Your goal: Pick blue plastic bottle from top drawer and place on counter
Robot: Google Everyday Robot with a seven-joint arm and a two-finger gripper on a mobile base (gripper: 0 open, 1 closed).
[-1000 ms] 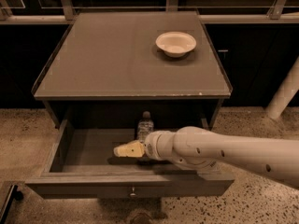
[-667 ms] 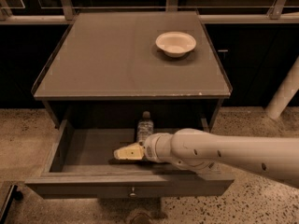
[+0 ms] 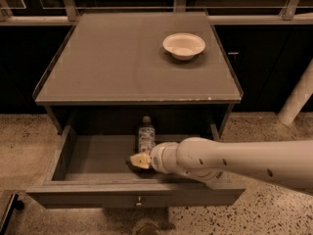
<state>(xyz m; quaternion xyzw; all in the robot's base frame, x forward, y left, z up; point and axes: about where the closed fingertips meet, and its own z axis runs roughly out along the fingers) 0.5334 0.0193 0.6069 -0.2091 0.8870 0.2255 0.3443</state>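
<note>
1. The small slim bluish plastic bottle (image 3: 145, 135) stands upright in the open grey-brown top drawer (image 3: 137, 196).
2. The pale pincer (image 3: 139, 161) sits just before it, inside the drawer; clenched or released, I cannot tell.

My arm (image 3: 244, 163) extends level from the right, wrist (image 3: 165, 158) straight; gripper (image 3: 139, 160) low at centre of view, pointing left.

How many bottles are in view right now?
1. The blue plastic bottle stands upright at the back of the open top drawer, just behind the gripper inside it. The arm covers part of the drawer floor, so another may be hidden.
</note>
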